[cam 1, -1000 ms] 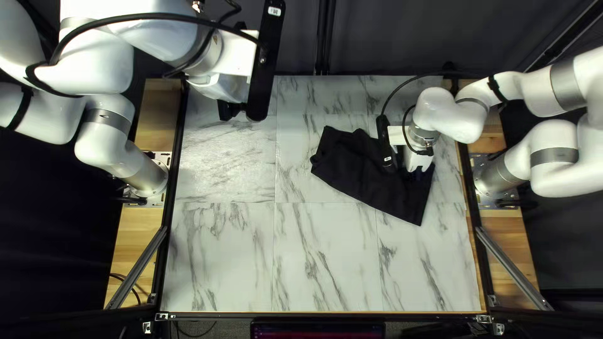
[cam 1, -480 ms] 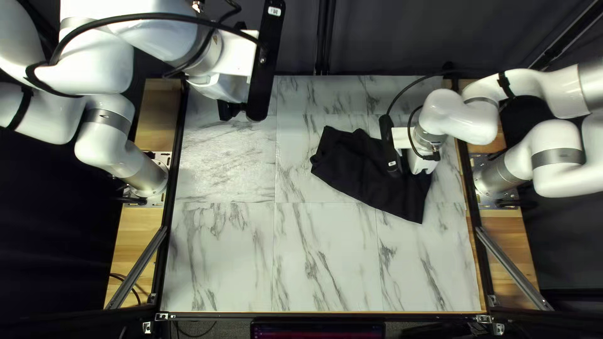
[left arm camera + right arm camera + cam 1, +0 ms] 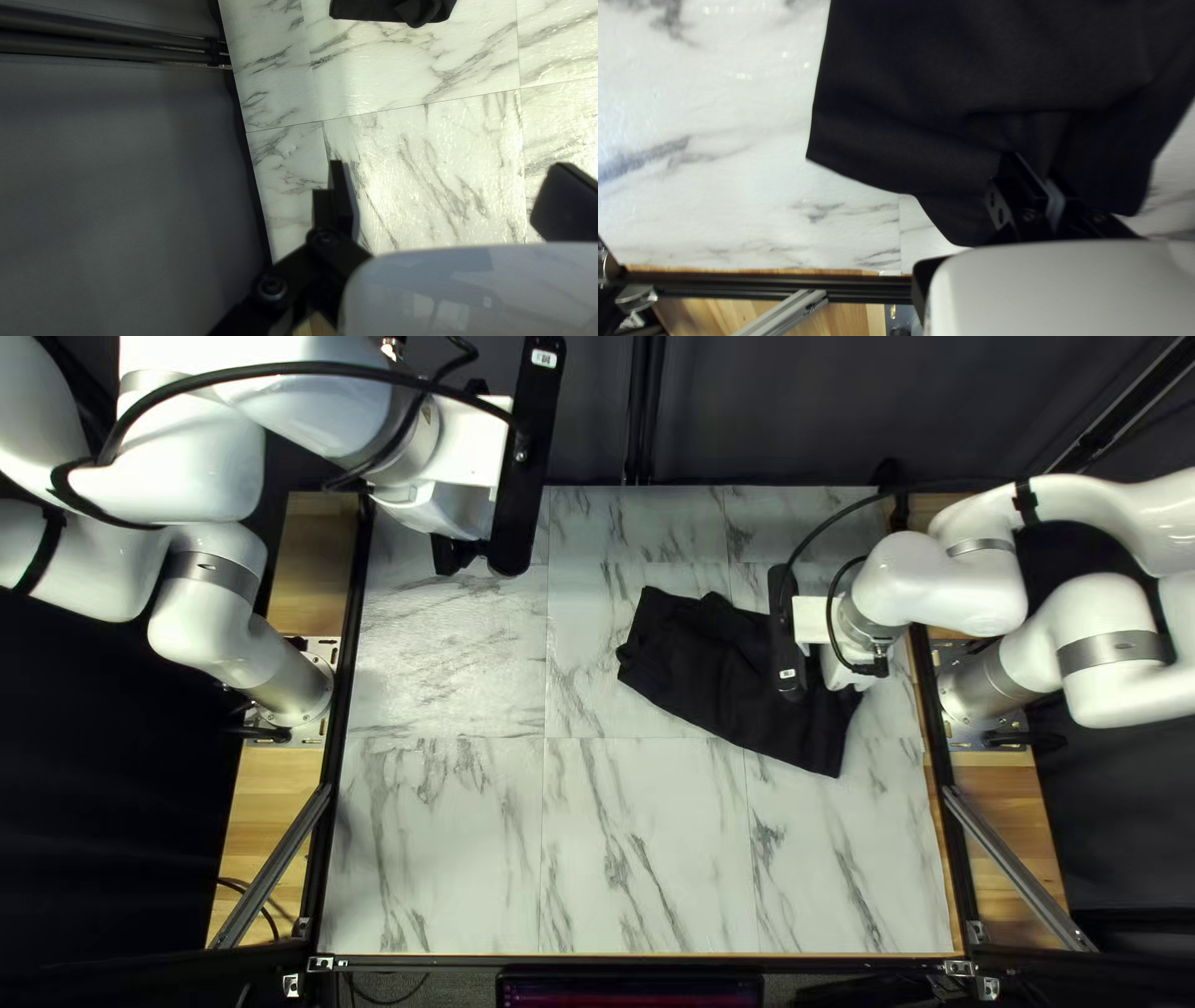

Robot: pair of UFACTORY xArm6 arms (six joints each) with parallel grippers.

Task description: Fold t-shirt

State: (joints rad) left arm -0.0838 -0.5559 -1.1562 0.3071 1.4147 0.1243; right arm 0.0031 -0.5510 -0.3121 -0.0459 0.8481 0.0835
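Right gripper pinches the t-shirt near one edge, tabletop alongside

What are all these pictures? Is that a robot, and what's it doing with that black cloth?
Yes, it's a robot with two white arms: a left arm and a right arm. Each ends in a gripper, a bit like a hand with two black fingers.

The top left view comes from a camera above the table, looking down at a slant. The dark thing behind the table is a curtain. The other two current pictures come from cameras on the robot's wrists.

The black cloth is a shirt, lying on the table. The right gripper is pinching a bit of it. The left gripper is open and holds nothing. The job is to fold the shirt.
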